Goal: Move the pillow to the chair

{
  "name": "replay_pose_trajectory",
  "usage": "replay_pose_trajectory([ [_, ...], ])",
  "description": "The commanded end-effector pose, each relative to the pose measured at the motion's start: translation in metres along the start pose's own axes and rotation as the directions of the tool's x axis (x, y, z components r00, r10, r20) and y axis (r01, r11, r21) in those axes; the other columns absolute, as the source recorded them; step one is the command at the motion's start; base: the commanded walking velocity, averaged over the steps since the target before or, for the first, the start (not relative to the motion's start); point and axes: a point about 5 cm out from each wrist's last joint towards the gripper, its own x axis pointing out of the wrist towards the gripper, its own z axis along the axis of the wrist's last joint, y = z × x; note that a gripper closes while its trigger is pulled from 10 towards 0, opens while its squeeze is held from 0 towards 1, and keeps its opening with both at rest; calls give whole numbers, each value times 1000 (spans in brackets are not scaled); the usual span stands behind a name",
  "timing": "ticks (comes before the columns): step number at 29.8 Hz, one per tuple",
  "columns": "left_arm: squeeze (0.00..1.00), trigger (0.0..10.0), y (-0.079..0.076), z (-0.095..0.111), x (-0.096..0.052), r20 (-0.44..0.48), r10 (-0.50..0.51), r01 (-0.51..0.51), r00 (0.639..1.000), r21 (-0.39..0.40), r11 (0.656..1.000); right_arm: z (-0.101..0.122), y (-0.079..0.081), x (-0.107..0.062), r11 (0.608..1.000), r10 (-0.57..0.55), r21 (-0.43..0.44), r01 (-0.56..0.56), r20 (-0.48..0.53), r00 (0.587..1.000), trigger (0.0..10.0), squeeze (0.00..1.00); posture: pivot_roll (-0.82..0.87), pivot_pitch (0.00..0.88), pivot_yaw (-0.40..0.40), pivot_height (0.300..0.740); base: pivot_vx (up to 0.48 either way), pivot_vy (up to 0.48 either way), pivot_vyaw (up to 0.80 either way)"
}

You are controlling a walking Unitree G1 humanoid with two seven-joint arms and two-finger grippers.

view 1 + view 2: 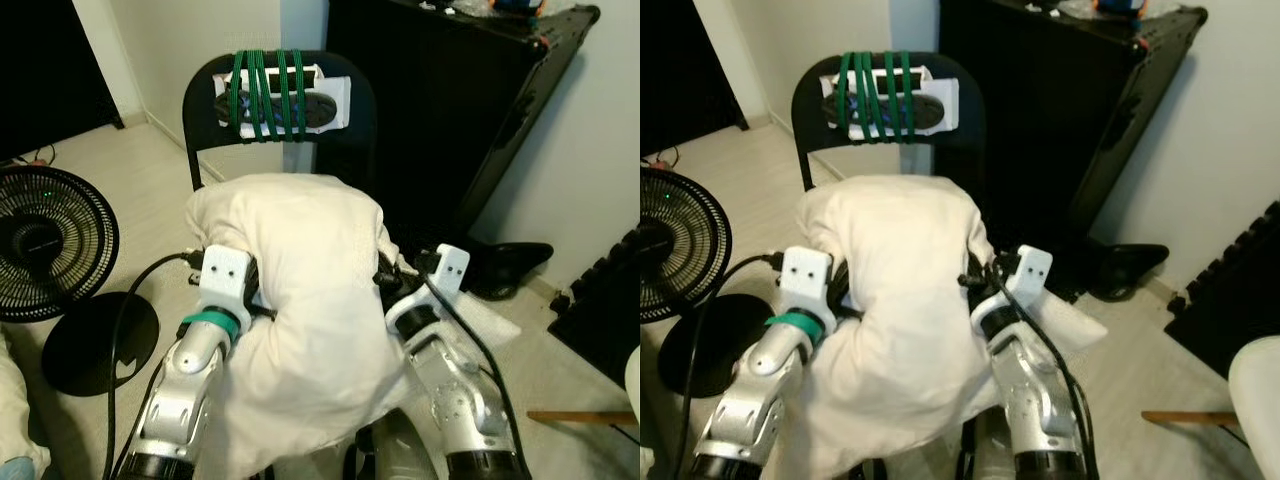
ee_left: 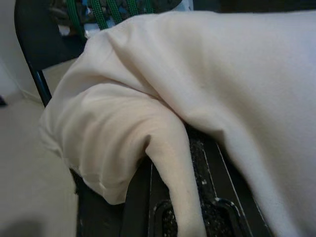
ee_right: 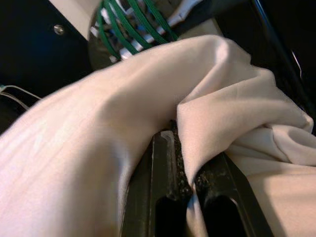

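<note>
A cream pillow [image 1: 300, 300] hangs between my two arms, its top end lying against the seat front of a black chair [image 1: 200, 100]. My left gripper [image 1: 256, 288] presses into the pillow's left side. In the left wrist view a fold of the fabric [image 2: 168, 148] runs down between the black fingers [image 2: 140, 197]. My right gripper [image 1: 386, 280] holds the pillow's right side. In the right wrist view its black fingers [image 3: 160, 173] pinch a fold of cloth [image 3: 207, 133]. The fingertips of both grippers are buried in the fabric. The pillow hides the chair seat.
A dark object on a white backing is tied to the chair back with green straps. A black floor fan [image 1: 45, 245] stands on the left, a tall black cabinet [image 1: 450, 100] behind the chair. A dark object [image 1: 510, 265] lies on the floor at right.
</note>
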Motion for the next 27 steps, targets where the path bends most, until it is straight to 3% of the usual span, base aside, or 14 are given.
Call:
replay_pose_trajectory([
  [1, 0, 10000, -5, 5, 4, 33, -16, 15, 999, 32, 999, -7, 8, 6, 1000, 29, -2, -29, -25, 999, 10000, 0, 35, 101, 57, 617, 0, 0, 0],
  [4, 0, 10000, 3, 1, 11, 16, 10, -11, 1000, 76, 997, -12, 1, 16, 999, 1, -40, -4, -75, 997, 10000, 0, 38, 123, 57, 617, 0, 0, 0],
  [5, 0, 10000, 12, -1, 16, 0, 30, -30, 1000, 108, 994, -18, -4, 24, 997, -20, -81, 10, -126, 992, 10000, 0, 39, 142, 62, 617, 0, 0, 0],
  [14, 0, 10000, 20, -2, 19, -12, 57, -56, 998, 89, 994, -16, -8, 31, 994, -48, -101, 35, -134, 990, 10000, 0, 51, 169, 56, 617, 0, 0, 0],
  [16, 0, 10000, 21, -3, 22, -17, 61, -59, 998, 79, 995, -13, -8, 35, 994, -56, -103, 44, -125, 991, 10000, 0, 53, 184, 51, 617, 0, 0, 0],
  [17, 0, 10000, 27, 1, 35, -17, 80, -78, 997, 104, 992, -3, -7, 45, 987, -81, -150, 64, -109, 991, 10000, 0, 35, 230, 51, 617, 0, 0, 0],
  [19, 0, 10000, 40, 16, 53, 20, 136, -138, 990, 147, 980, 14, -6, 58, 964, -137, -238, 119, -61, 989, 10000, 0, 15, 243, 56, 617, 0, 0, 0],
  [27, 0, 10000, 48, 29, 63, 82, 181, -194, 980, 198, 961, 29, -1, 66, 943, -175, -279, 180, 43, 984, 10000, 0, -12, 239, 62, 617, 0, 0, 0],
])
